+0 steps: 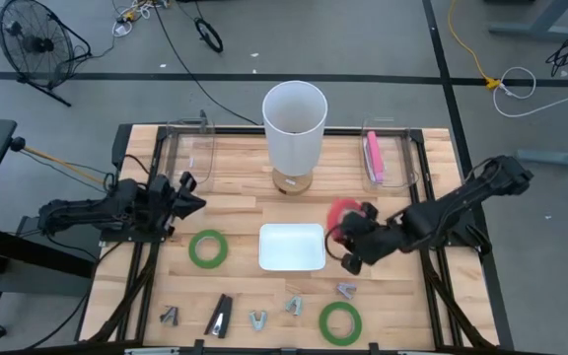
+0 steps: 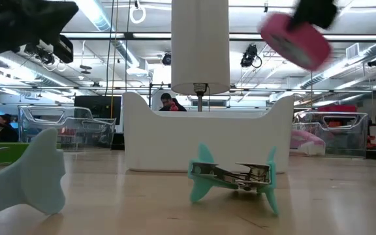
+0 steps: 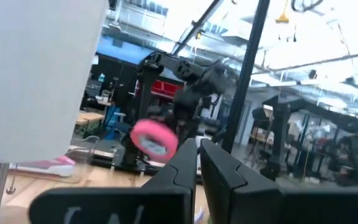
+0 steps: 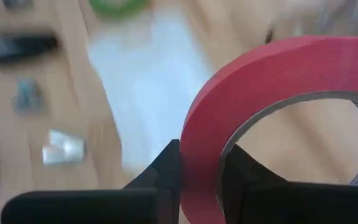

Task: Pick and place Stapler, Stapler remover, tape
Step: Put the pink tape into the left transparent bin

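My right gripper (image 1: 344,227) is shut on a red-pink tape roll (image 1: 342,211) held in the air just right of the white tray (image 1: 292,258). The roll also shows in the right wrist view (image 4: 278,68) and high up in the low view (image 2: 295,39). My left gripper (image 1: 191,192) is shut and empty at the table's left side, above the wood. Two green tape rolls (image 1: 208,248) (image 1: 340,321), a black stapler (image 1: 222,316) and several staple removers (image 1: 257,320) lie flat on the table near its front edge. My right gripper pinches the wall of the tape ring (image 4: 201,155) between its two fingers, one finger outside the ring (image 4: 166,168) and one inside its hole (image 4: 247,171). The roll is lifted clear of the table and tilted.
A tall white cylinder (image 1: 294,123) stands behind the tray at the table's middle back. A clear bin (image 1: 390,158) at the back right holds a pink stapler (image 1: 373,158); another clear bin (image 1: 189,148) stands at the back left. A teal staple remover (image 2: 234,176) lies close to the low camera.
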